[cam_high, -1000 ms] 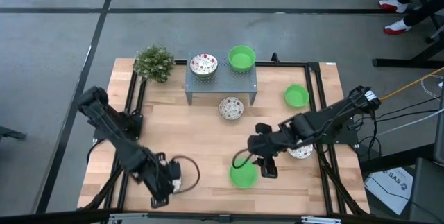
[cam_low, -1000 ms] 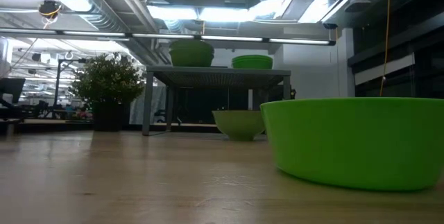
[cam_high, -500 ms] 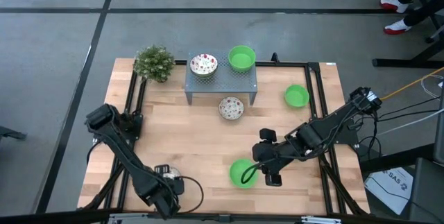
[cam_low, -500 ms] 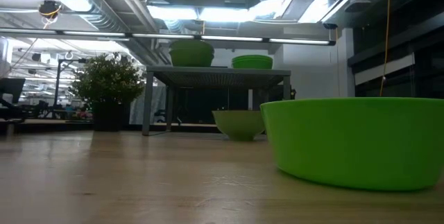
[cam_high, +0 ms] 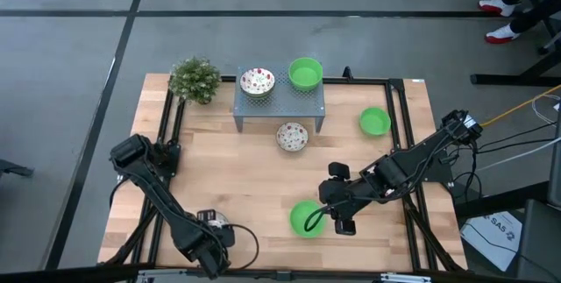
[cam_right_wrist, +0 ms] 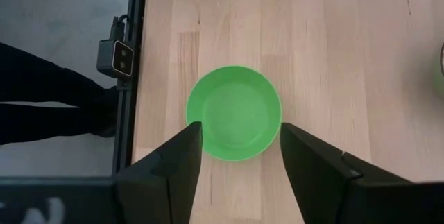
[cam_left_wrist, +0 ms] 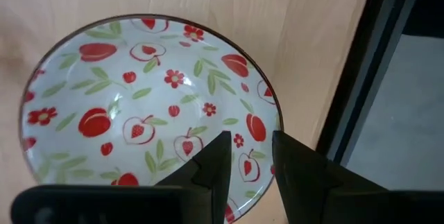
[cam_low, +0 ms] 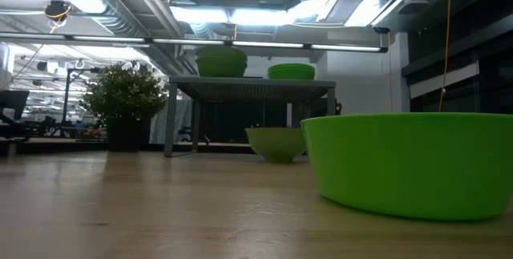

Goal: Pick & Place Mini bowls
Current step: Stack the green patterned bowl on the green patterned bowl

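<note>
My left gripper (cam_high: 211,233) is open at the table's near-left, over a white mini bowl with red fruit and green leaves (cam_left_wrist: 146,106). One finger stands over its inside and one beyond its rim; touch cannot be told. My right gripper (cam_right_wrist: 239,137) is part open, just right of a green mini bowl (cam_high: 304,219) standing on its base near the near edge. A patterned bowl (cam_high: 257,80) and a green bowl (cam_high: 305,73) stand on the grey stand (cam_high: 280,103). Another patterned bowl (cam_high: 292,136) and another green one (cam_high: 374,122) stand on the table.
A potted plant (cam_high: 195,80) stands at the far-left corner, beside the stand. A black frame rail (cam_left_wrist: 361,78) runs along the table edge close to the left gripper. The low view shows the near green bowl (cam_low: 409,163) large at the right; neither gripper shows there.
The left gripper has moved toward the table's near edge, so the patterned bowl now shows just beyond it. The right gripper has moved a little toward the near edge, closer to the green bowl. No bowl has visibly shifted.
</note>
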Controlling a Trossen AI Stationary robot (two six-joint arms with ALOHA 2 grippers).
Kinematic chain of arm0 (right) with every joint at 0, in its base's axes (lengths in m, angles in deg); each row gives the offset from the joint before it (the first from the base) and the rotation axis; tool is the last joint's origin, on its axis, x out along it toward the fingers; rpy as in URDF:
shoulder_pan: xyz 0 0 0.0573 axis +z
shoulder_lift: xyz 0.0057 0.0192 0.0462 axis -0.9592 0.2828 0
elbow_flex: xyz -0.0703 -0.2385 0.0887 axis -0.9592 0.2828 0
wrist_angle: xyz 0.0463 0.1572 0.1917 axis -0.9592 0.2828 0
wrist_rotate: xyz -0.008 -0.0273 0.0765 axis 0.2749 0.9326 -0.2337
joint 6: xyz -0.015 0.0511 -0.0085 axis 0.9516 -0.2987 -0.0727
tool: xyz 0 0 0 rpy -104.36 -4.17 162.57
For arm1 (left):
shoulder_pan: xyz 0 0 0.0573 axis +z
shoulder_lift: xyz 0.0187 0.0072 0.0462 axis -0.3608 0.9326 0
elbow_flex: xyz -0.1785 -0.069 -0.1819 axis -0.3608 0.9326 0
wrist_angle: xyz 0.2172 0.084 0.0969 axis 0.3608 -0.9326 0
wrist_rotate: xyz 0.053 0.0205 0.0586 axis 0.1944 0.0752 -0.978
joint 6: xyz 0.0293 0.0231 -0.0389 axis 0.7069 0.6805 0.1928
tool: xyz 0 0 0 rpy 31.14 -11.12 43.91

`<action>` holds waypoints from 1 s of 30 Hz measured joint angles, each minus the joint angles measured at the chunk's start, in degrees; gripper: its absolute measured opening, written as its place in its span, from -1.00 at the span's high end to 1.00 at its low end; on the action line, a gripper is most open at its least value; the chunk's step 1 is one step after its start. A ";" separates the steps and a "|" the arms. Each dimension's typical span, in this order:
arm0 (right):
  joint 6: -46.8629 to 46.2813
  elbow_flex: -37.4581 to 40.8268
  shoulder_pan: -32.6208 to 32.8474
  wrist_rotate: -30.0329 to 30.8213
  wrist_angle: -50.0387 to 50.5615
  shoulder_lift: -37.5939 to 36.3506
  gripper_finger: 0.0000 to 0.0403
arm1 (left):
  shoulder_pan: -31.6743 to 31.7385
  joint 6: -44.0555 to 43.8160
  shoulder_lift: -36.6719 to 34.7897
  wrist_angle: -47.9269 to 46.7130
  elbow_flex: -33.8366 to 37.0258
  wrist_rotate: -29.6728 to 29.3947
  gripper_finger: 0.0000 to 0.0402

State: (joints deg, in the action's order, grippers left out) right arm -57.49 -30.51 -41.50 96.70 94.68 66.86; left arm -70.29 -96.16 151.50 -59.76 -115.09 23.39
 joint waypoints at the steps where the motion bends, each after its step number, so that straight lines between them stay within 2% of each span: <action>1: 0.01 0.00 0.00 0.00 -0.01 0.00 0.03 | 0.00 -0.39 -0.25 0.05 0.00 -0.12 0.50; 10: 0.22 0.00 0.00 0.00 0.00 0.00 0.03 | 0.02 -1.79 -3.75 0.99 0.00 -3.14 0.50; 18: 0.21 0.00 0.00 0.00 0.04 0.02 0.03 | -0.83 -0.96 -3.62 10.30 -0.07 -3.24 0.50; 24: 0.22 0.00 0.00 0.00 0.15 0.02 0.03 | -1.15 -7.51 -3.36 6.09 -0.04 -7.53 0.50; 30: 0.39 0.00 0.00 0.00 0.42 0.02 0.03 | -1.21 -9.36 -3.36 6.15 -0.04 -7.58 0.50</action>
State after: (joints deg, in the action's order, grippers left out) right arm -57.10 -30.51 -41.50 96.70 95.10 66.89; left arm -71.51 -105.52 148.14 -53.61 -115.13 15.81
